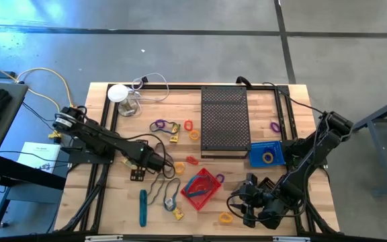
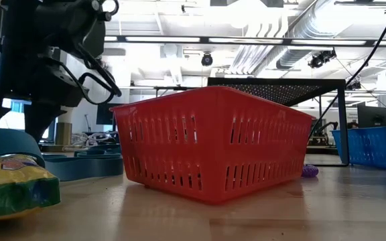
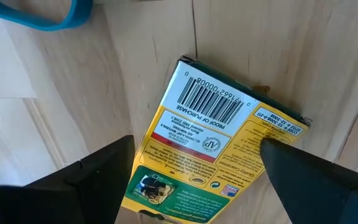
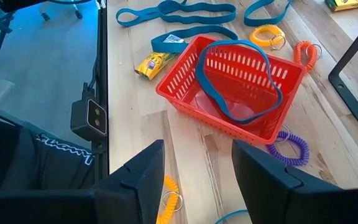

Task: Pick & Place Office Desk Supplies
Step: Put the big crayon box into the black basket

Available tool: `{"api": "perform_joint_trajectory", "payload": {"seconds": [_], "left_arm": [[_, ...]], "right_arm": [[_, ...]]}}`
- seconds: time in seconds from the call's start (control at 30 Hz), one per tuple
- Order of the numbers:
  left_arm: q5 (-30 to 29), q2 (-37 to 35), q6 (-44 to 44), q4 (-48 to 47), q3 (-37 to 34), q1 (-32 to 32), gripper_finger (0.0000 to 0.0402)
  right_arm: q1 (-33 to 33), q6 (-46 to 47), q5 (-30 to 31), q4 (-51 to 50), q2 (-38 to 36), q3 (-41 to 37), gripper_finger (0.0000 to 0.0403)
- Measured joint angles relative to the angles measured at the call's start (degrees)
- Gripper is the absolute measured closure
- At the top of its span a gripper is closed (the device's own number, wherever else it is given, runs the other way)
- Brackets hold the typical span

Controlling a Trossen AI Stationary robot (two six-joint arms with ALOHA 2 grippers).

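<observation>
A yellow box (image 3: pixel 210 124) with a barcode and a green band lies flat on the wooden table, right below my left gripper (image 3: pixel 196 146). That gripper (image 1: pixel 158 162) points down and is open, one finger on each side of the box, apart from it. My right gripper (image 1: pixel 242 200) hangs open above the table's near right part with nothing between its fingers (image 4: pixel 197 149). It faces the red basket (image 4: pixel 229 87), which has a blue elastic band (image 4: pixel 241 81) draped over its rim. Coloured rings, bands and a teal stick (image 1: pixel 142 207) lie scattered around.
A black perforated tray (image 1: pixel 224 121) stands at the far middle, with a blue basket (image 1: pixel 266 154) holding a yellow ring to its right. A white round object with a cable (image 1: pixel 117 93) sits far left. A yellow packet (image 4: pixel 151 62) and purple coil (image 4: pixel 291 146) lie beside the red basket.
</observation>
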Motion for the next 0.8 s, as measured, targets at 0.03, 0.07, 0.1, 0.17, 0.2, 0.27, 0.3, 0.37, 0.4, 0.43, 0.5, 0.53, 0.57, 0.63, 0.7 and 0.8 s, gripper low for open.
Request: {"api": "perform_joint_trajectory", "payload": {"seconds": [0.03,0.07,0.1,0.17,0.2,0.27,0.3,0.37,0.4,0.43,0.5,0.53,0.57,0.63,0.7,0.8], "left_arm": [[0.47,0.43,0.04,-0.09,0.02,0.10,0.0058],[0.97,0.62,0.15,-0.05,0.00,0.19,0.0058],[1.55,0.84,0.17,-0.03,-0.02,0.22,0.0058],[1.96,0.99,0.43,0.05,-0.04,0.40,0.0058],[2.49,0.99,1.08,0.17,-0.07,0.58,0.0058],[5.11,1.12,3.03,0.43,-0.20,1.31,0.0058],[6.80,1.18,3.81,0.58,-0.29,1.80,0.0058],[10.12,1.26,4.56,1.62,-0.31,3.11,0.0058],[11.31,1.34,4.80,2.16,-0.31,3.76,0.0058],[12.06,1.37,4.84,2.18,-0.31,4.45,0.0058],[13.48,1.37,4.72,2.56,-0.33,5.54,0.0058],[13.90,1.37,4.73,2.67,-0.33,6.12,0.0058],[14.20,1.37,4.57,2.68,-0.31,6.53,0.0058],[14.50,1.34,3.72,2.77,-0.31,6.75,0.0058],[14.48,1.34,2.73,2.85,-0.31,6.81,0.0058],[13.82,1.32,1.74,2.90,-0.31,6.37,0.0058]], "right_arm": [[0.01,0.00,0.01,0.05,0.00,0.00,0.0227],[0.01,0.00,0.01,0.15,0.00,0.00,0.0227],[0.02,0.00,0.00,0.25,0.00,0.00,0.0227],[0.02,0.00,0.00,0.24,0.00,0.00,0.0227],[0.01,0.00,0.00,0.28,0.00,0.00,0.0227],[0.00,0.00,0.00,0.28,0.00,0.00,0.0227],[0.00,0.00,0.00,0.34,0.00,0.00,0.0227],[0.00,0.00,0.01,0.45,0.00,0.00,0.0227],[0.00,0.00,0.01,0.45,0.00,0.00,0.0227],[0.00,0.00,0.02,0.48,0.00,0.00,0.0227],[0.00,0.00,0.00,0.45,0.00,0.00,0.0227],[0.00,0.00,0.00,0.50,0.00,0.00,0.0227],[0.00,0.00,0.00,0.48,0.00,0.00,0.0227],[0.01,-0.02,0.00,0.49,0.00,0.00,0.0227],[0.01,-0.02,0.00,0.47,0.00,0.00,0.0227],[0.02,-0.02,0.00,0.48,0.00,0.00,0.0227]]}}
